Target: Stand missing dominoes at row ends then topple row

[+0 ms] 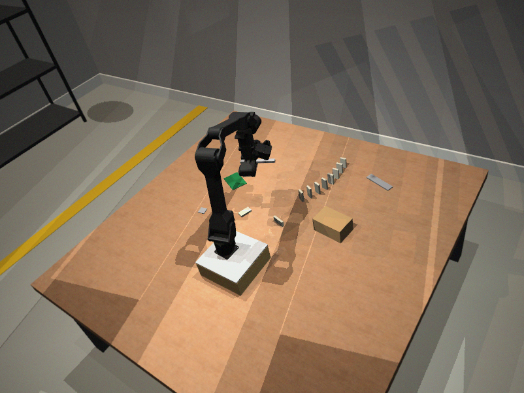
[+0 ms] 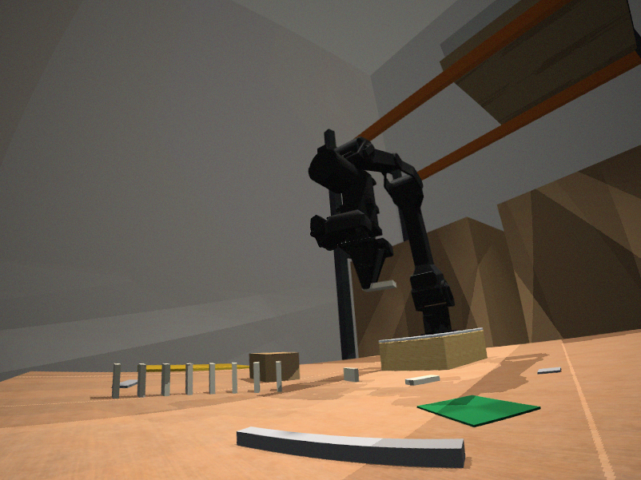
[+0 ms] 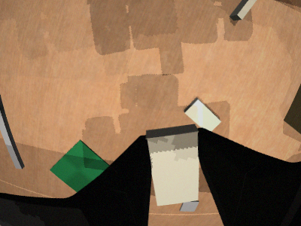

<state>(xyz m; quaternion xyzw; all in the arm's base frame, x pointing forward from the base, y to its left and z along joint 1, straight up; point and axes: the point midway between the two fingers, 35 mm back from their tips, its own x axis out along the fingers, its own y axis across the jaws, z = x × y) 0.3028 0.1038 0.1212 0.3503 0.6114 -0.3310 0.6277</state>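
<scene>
My gripper [image 2: 366,285] [image 3: 171,139] is shut on a pale domino [image 2: 381,285] [image 3: 174,177], holding it level, high above the table. In the top view the fingertips and this domino are mostly hidden. Several dominoes [image 1: 324,183] [image 2: 189,378] stand upright in an evenly spaced row, away from the gripper. A second loose domino [image 1: 244,212] [image 2: 423,379] [image 3: 203,114] lies flat on the table between the row and the arm's base. A third loose domino [image 1: 278,221] [image 2: 350,374] [image 3: 248,5] rests on its long edge, nearer the brown box.
A brown box [image 1: 332,223] [image 2: 274,366] sits beside the row's near end. A green square [image 1: 234,180] [image 2: 481,410] [image 3: 77,166] and a curved grey bar [image 1: 267,161] [image 2: 347,446] lie beyond the gripper. A grey strip [image 1: 379,182] lies past the row. A small grey tile [image 1: 202,210] [image 2: 549,370] lies near the base.
</scene>
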